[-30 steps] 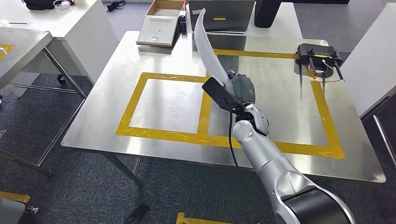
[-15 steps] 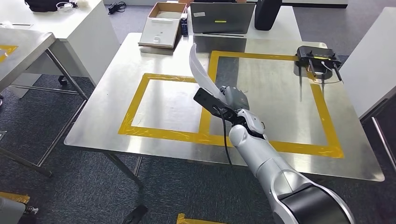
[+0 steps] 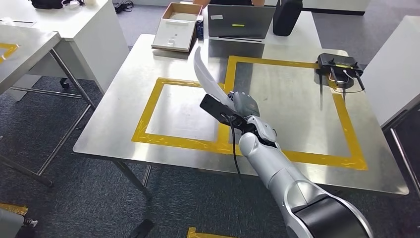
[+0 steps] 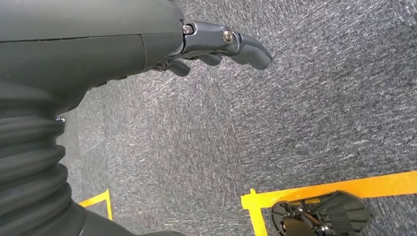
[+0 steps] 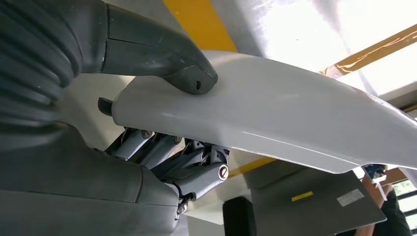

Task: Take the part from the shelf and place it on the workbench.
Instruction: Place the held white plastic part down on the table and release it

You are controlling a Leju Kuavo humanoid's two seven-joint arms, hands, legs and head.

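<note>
Right hand (image 3: 243, 105): grips the white curved part (image 3: 207, 74) (thumb on one face, fingers on the other).
Part: held over the steel workbench (image 3: 124, 111), above the yellow tape (image 3: 148, 106).
Left hand (image 4: 147, 44): holds nothing, fingers loosely extended over carpet.

An open cardboard box (image 3: 174, 30), laptop (image 3: 240, 22) and black controller (image 3: 338, 63) sit nearby.

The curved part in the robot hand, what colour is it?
Plain white part, gripped by the right robot hand; clearest in the right wrist view.
</note>
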